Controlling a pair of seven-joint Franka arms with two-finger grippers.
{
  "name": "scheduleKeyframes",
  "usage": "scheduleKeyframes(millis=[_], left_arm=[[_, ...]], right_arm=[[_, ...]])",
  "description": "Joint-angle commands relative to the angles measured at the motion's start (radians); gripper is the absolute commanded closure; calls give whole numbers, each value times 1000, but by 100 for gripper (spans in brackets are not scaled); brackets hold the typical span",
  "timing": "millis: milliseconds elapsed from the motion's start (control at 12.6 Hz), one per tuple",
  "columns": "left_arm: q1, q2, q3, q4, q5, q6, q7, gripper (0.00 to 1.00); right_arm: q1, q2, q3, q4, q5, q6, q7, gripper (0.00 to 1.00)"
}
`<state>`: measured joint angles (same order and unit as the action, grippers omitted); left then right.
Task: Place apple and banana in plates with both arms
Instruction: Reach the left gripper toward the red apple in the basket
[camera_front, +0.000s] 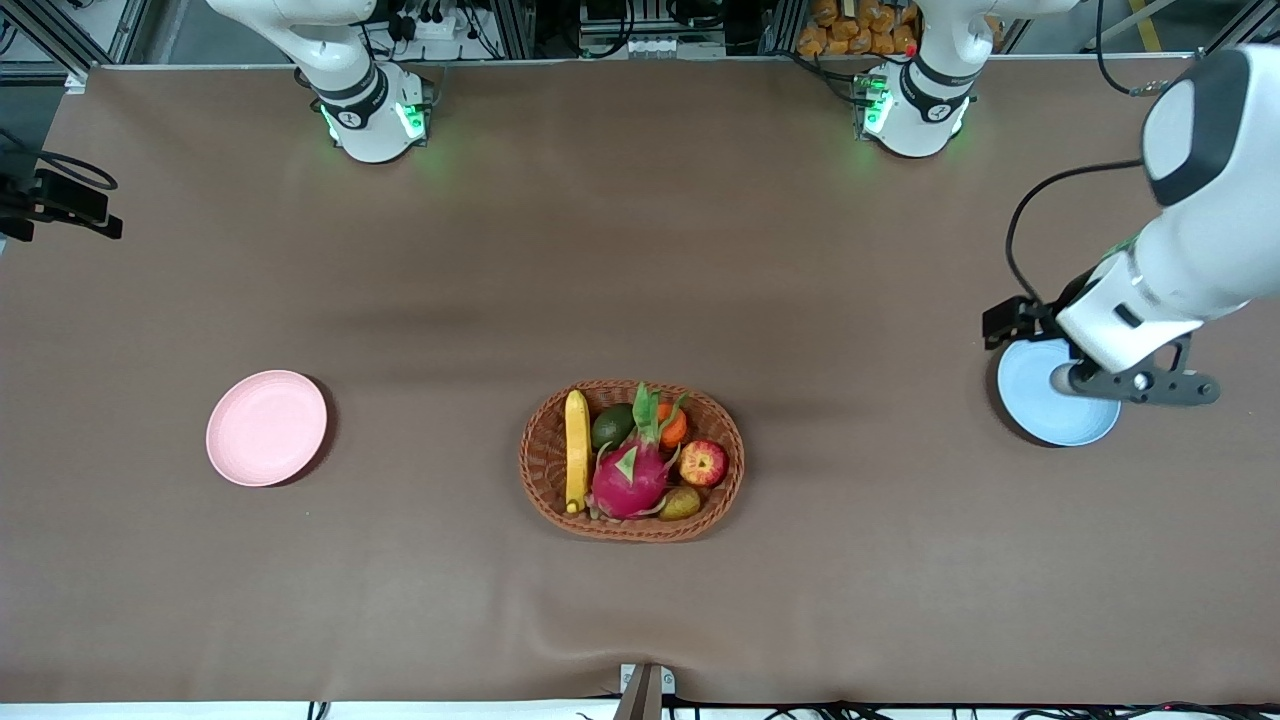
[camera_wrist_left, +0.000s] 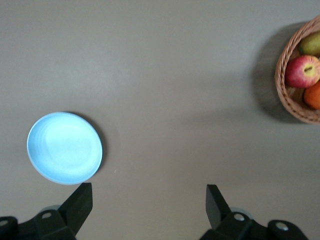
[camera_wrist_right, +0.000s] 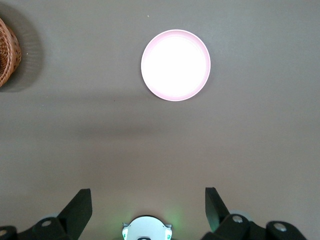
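The apple (camera_front: 703, 463) and the banana (camera_front: 577, 450) lie in a brown wicker basket (camera_front: 532, 462) at mid-table. The apple also shows in the left wrist view (camera_wrist_left: 302, 71). The pink plate (camera_front: 266, 428) lies empty toward the right arm's end and shows in the right wrist view (camera_wrist_right: 175, 65). The blue plate (camera_front: 1040, 405) lies empty toward the left arm's end, partly hidden under the left arm, and shows in the left wrist view (camera_wrist_left: 64, 147). My left gripper (camera_wrist_left: 148, 200) (camera_front: 1150, 385) is open, empty and high over the table beside the blue plate. My right gripper (camera_wrist_right: 148, 200) is open, empty and high over bare table between its base and the pink plate.
The basket also holds a pink dragon fruit (camera_front: 630, 478), an avocado (camera_front: 611, 427), a small orange fruit (camera_front: 672, 425) and a brownish pear-like fruit (camera_front: 680, 503). The two arm bases (camera_front: 372, 115) stand along the table's edge farthest from the front camera. A brown cloth covers the table.
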<state>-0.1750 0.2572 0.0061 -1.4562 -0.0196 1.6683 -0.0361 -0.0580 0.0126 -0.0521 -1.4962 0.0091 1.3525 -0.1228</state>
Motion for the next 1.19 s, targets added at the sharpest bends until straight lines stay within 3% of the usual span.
scheduleKeyframes(millis=[0,317,1111], left_arm=[[-30,71,3,48,0,57,15,0],[-93,172,5,97,6,126,-1,0],[-238,356,3,100,3,436,-99,0]], right_arm=[[-23,0,14,-28,34,17,-6,0],[-17,0,15,-56,41,51,-6,0],[-17,12,15,-127,64,111,-11,0]])
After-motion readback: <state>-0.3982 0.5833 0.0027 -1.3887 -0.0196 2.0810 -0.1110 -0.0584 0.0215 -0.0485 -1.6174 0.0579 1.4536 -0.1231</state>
